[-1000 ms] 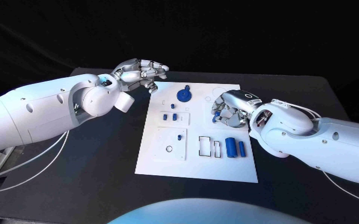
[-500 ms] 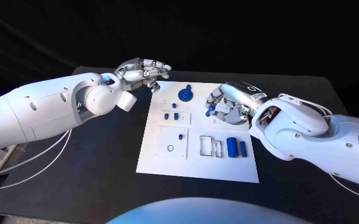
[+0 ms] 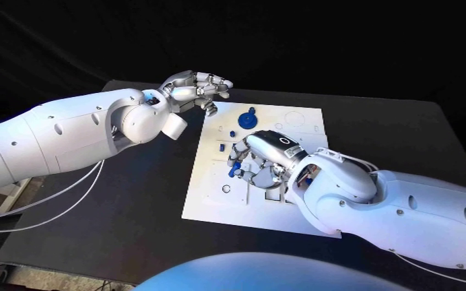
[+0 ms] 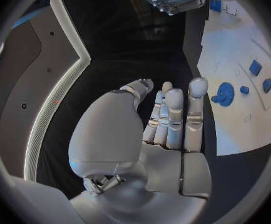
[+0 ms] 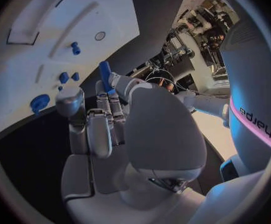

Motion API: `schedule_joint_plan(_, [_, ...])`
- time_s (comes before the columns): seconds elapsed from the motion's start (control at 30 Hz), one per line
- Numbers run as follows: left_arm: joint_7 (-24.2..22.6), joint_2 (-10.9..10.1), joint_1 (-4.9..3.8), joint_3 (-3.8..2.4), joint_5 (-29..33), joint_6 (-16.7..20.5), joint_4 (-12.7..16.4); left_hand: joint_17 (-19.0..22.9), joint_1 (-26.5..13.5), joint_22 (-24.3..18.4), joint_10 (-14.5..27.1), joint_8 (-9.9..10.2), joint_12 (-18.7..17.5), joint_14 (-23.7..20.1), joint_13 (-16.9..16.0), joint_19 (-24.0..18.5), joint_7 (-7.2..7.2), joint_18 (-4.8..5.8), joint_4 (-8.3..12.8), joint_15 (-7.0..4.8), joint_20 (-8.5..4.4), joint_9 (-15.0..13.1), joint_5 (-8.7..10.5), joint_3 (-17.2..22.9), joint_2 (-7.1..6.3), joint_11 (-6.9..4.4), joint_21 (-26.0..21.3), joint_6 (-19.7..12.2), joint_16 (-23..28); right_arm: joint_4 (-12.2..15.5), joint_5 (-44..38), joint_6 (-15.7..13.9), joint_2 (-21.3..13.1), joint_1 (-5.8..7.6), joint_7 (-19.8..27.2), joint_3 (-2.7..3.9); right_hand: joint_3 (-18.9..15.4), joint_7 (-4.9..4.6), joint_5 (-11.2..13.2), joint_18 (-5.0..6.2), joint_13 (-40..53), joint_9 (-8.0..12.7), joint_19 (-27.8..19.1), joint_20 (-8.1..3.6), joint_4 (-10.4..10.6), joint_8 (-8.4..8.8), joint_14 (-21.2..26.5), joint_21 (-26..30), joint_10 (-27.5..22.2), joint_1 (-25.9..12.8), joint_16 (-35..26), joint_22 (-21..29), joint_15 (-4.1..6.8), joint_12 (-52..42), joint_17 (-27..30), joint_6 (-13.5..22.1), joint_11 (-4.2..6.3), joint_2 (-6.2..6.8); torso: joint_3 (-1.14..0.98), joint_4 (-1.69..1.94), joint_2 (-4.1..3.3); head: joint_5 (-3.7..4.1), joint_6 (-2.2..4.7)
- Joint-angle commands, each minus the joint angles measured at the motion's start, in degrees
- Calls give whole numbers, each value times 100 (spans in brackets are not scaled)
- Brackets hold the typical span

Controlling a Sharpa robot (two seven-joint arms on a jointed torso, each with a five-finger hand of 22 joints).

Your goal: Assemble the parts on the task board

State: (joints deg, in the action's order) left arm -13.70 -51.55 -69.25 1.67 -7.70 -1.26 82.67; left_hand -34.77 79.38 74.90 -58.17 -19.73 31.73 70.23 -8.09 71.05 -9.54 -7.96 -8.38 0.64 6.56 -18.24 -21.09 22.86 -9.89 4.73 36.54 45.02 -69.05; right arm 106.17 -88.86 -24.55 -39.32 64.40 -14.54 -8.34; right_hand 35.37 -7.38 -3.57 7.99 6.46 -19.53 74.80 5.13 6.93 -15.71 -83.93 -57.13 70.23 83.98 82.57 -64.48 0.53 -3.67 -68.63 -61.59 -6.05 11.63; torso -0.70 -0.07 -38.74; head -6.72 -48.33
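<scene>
Board (image 3: pixel 209 200) lies mid-table (image 3: pixel 116 223), white, near edge bare. Blue gear (image 3: pixel 246 120) stands at the far end; two small blue blocks (image 3: pixel 224 147) sit in a shallow recess beside it. Right hand (image 3: pixel 260 159) hovers over board centre, pinching a blue peg (image 5: pixel 104 74) between thumb and fingers; right wrist view shows the peg upright, clear of the surface. Left hand (image 3: pixel 199 89) is off the board's far left corner, fingers curled together, holding nothing, above open black table.
</scene>
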Motion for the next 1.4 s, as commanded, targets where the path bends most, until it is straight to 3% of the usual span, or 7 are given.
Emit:
schedule_joint_plan(0.03, [-105, 25, -3, -5, 30, -23, -2, 0, -58, 280, 7, -39, -26, 22, 7, 44, -4, -80, -19, 14, 14, -6, -11, 11, -8, 28, -1, -28, -24, -105, -162, -49, 134, -109, 203, -3, 0, 4, -28, -48, 7, -4, -17, -18, -28, -35, -207, 7, 271, -15, 20, -7, 33, 2, -9, 32, 245, -46, -3, -4, -1, -77, -21])
schedule_joint_plan(0.43, [-57, 52, -3, -5, 68, -88, -11, 18, -84, 277, 12, -52, -27, 14, 8, 38, -5, -82, -34, 17, 17, -12, -11, 10, -4, 30, -19, -41, -20, -526, -183, 212, 479, -334, 214, -40, 48, -3, -48, -49, 7, -28, -19, -14, -89, -38, -207, 7, 260, -73, 22, -17, 27, 2, -9, 57, 238, -42, -5, -8, -1, -178, -52])
schedule_joint_plan(0.87, [-34, 67, -3, -4, 71, -119, -19, 32, -140, 276, 28, -86, -30, 3, 9, 35, -9, -82, -61, 24, 22, -26, 25, -3, -11, 37, -35, -77, -20, -757, -235, 306, 566, -387, 163, -56, 89, -7, -76, -51, 8, -48, -14, -11, -136, -41, -209, -5, 253, -120, 28, -34, 25, 0, -22, 75, 234, -47, -5, -6, 1, -207, -65])
schedule_joint_plan(1.4, [-10, 61, -3, -4, 72, -149, -21, 32, -140, 276, 28, -86, -30, 3, 9, 35, -9, -82, -61, 24, 22, -26, 25, -3, -11, 37, -35, -77, -20, -815, -339, 462, 581, -414, 103, -66, 104, -8, -74, -50, 11, -62, -16, -10, -164, -47, -209, -2, 253, -155, 29, -36, 23, -3, -21, 79, 233, -41, -5, -5, 0, -234, -100])
